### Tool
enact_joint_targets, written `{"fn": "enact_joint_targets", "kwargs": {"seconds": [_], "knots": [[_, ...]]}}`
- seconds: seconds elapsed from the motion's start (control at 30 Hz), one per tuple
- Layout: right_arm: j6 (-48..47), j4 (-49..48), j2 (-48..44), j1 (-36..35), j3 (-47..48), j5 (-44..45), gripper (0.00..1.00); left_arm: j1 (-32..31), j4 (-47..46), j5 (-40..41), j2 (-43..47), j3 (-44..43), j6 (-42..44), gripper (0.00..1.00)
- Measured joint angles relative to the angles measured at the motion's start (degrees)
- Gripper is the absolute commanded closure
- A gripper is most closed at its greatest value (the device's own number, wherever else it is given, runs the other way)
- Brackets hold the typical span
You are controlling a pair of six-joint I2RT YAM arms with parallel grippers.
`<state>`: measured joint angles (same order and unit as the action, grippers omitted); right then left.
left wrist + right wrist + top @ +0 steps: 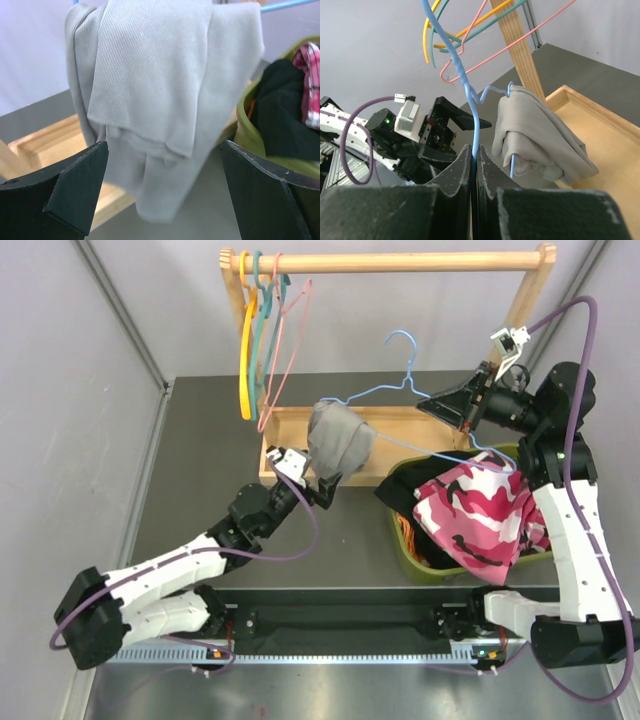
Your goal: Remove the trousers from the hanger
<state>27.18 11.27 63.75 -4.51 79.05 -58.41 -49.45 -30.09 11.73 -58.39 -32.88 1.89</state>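
The left arm stretched low from the near left, its gripper (318, 480) just beside the plain grey cloth trousers (340, 435) draped over a thin blue wire hanger (476, 130). The right arm stood raised and bent, its gripper (430, 404) pointing left. The left wrist view showed the left jaws wide apart, holding nothing, with grey cloth beyond them. The right wrist view showed the right jaws closed on the hanger's wire.

There were four hangers: yellow hanger (245, 360), teal hanger (262, 345), pink hanger (287, 352), blue hanger (475, 130). Four trousers: grey trousers (340, 440), pink camouflage trousers (470, 515), black trousers (400, 492), orange trousers (402, 532). One green bin (440, 572).
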Motion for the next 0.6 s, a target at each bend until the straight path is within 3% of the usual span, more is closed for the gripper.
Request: {"fn": "enact_joint_targets", "kwargs": {"seconds": [0.13,0.33,0.43,0.47,0.5,0.6], "knots": [[0.70,-0.66,-0.20,-0.22,-0.37,-0.20,1.00,-0.35,-6.54,1.33,-6.64,-0.81,-0.26,0.01],[1.11,-1.14,-0.85,-0.22,-0.44,-0.24,1.00,-0.98,-7.61,6.91,-16.79,-7.17,-0.11,0.05],[0.98,-1.49,-1.27,-0.22,-0.74,-0.17,1.00,-0.98,-7.82,9.64,-19.19,-9.18,0.46,0.58],[0.92,-1.42,-1.33,-0.22,-0.76,-0.17,1.00,-0.96,-7.89,10.29,-19.82,-9.75,0.68,0.95],[0.79,-1.40,-1.44,-0.22,-0.79,-0.15,1.00,-0.92,-7.89,10.64,-20.28,-10.27,0.85,1.00],[-0.09,-0.98,-1.57,-0.22,-0.79,0.09,1.00,-0.96,-7.96,11.28,-20.90,-11.30,1.90,1.00]]}}
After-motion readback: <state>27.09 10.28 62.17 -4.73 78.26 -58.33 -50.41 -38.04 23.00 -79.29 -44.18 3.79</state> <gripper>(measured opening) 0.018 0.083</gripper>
